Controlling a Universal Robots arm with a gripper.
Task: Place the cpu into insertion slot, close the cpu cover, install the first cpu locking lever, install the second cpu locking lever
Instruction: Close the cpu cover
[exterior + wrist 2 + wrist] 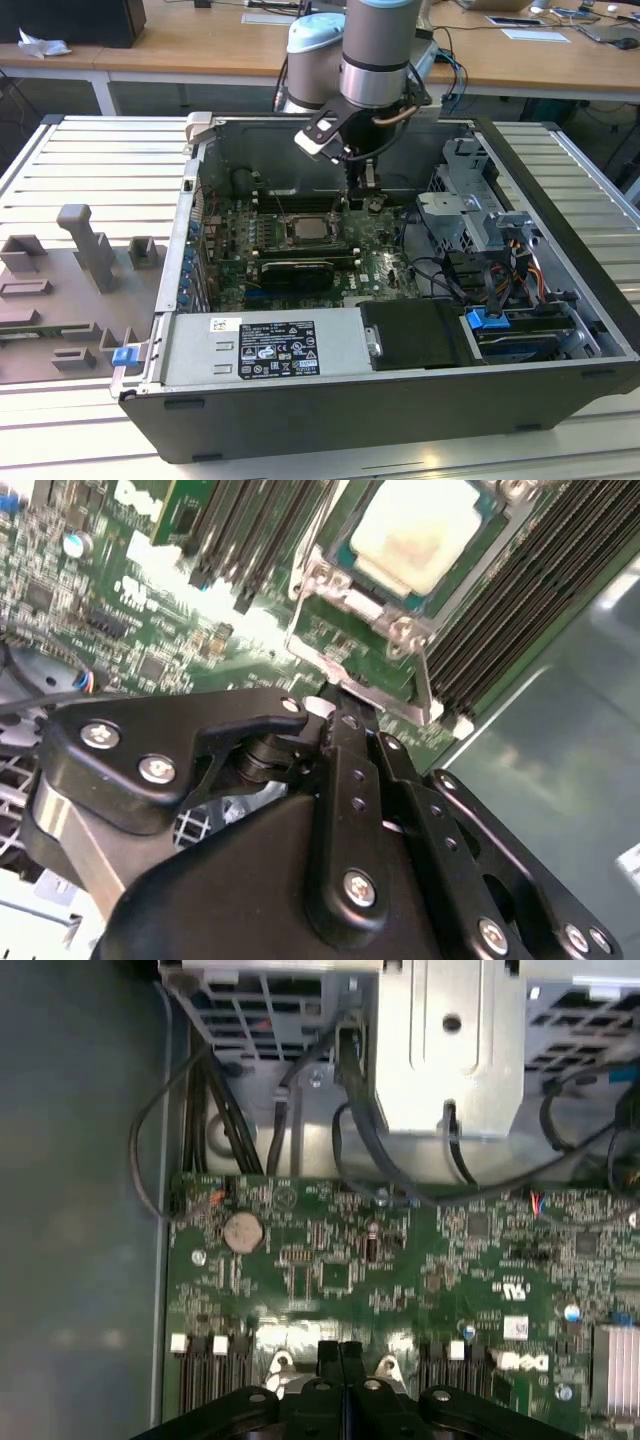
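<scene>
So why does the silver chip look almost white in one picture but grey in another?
In the second wrist view light glares off the cpu, bleaching its metal top; in the exterior view the same cpu sits shaded inside the case and reads grey.

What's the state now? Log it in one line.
cpu: seated | cover: up | gripper: shut, at cover edge

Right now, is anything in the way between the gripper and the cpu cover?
Nothing visible does. In the second wrist view the gripper sits right at the edge of the cpu cover, which stands raised beside the cpu. The memory slots run alongside the socket, not in between.
</scene>
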